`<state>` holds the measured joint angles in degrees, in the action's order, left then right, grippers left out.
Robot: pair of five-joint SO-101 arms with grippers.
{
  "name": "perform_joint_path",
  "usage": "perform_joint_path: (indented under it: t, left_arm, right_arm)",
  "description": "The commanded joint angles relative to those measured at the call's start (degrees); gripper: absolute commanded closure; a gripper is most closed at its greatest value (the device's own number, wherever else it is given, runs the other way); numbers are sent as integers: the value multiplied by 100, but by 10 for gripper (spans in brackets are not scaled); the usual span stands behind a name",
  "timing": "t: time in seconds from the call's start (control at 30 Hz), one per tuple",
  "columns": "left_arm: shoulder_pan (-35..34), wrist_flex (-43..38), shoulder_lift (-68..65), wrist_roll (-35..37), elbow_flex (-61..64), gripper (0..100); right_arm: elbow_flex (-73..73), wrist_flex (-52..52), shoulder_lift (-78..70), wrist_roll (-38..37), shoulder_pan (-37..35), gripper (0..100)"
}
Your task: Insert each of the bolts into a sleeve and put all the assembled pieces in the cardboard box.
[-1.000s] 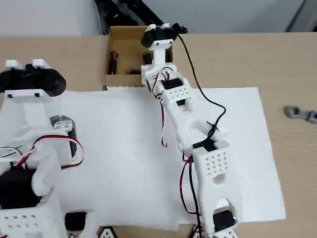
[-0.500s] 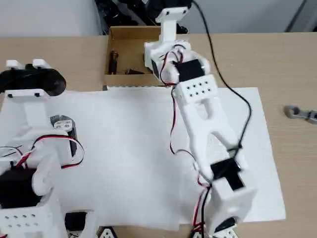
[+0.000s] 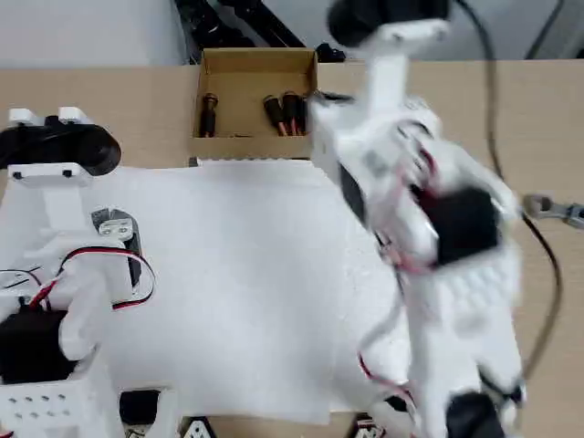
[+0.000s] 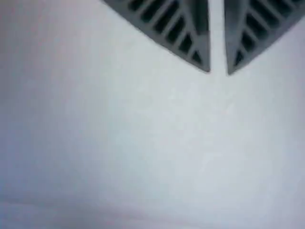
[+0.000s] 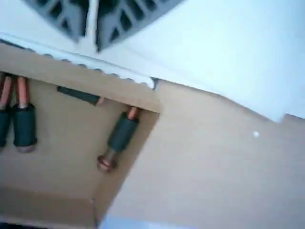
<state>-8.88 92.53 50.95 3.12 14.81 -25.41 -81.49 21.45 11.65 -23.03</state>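
The cardboard box (image 3: 258,68) stands at the table's far edge. One bolt in a black sleeve (image 3: 209,111) lies at its left wall and three more (image 3: 284,111) lie side by side toward its right. In the right wrist view the same box (image 5: 57,191) holds a sleeved bolt (image 5: 118,137) by a wall and a pair (image 5: 23,125) farther in. My right gripper (image 5: 93,29) is shut and holds nothing, over the white sheet's edge beside the box. My left gripper (image 4: 217,64) is shut with nothing in it, low over the white sheet (image 4: 143,152).
The white foam sheet (image 3: 255,274) covers the middle of the table. My right arm (image 3: 411,201) is raised over its right part and my left arm (image 3: 64,210) stands at its left edge. A metal tool (image 3: 547,208) lies on the bare table at the far right.
The right arm has lifted out of the box and swung back toward the near right, uncovering three sleeved bolts in the box's right part. The left arm has not moved.
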Motion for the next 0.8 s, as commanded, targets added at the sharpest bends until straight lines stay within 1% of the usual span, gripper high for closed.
perform_joint_path:
  t: [0.0,0.17,0.27,0.33,0.43,0.53,0.6,0.67,0.77]
  left_arm:
    - [9,-149,18,-53,-22,995]
    - [9,-149,18,-53,-22,995]
    - [9,-158,18,-53,4,995]
    - [9,-290,26,-62,189,995]
    - [-18,-484,316,-62,576,995]
    - [0,-835,967,-62,1200,995]
    - [0,-1108,1512,-88,1754,995]
    - [-18,-1336,2092,-343,2378,995]
    - [-26,-1749,3007,-774,3336,995]
  right_arm:
    - [-132,-541,936,35,-13,989]
    - [-123,-1314,1771,62,-13,987]
    - [-26,-1358,2334,62,-13,987]
    - [369,-1358,2800,44,-13,987]
    - [1451,-1349,3688,35,-4,987]
    - [2831,-1191,4725,35,-4,987]
    - [3754,-769,5516,26,-4,987]
    - [4800,-154,6281,-70,-4,991]
    - [6303,549,7398,-563,-4,991]
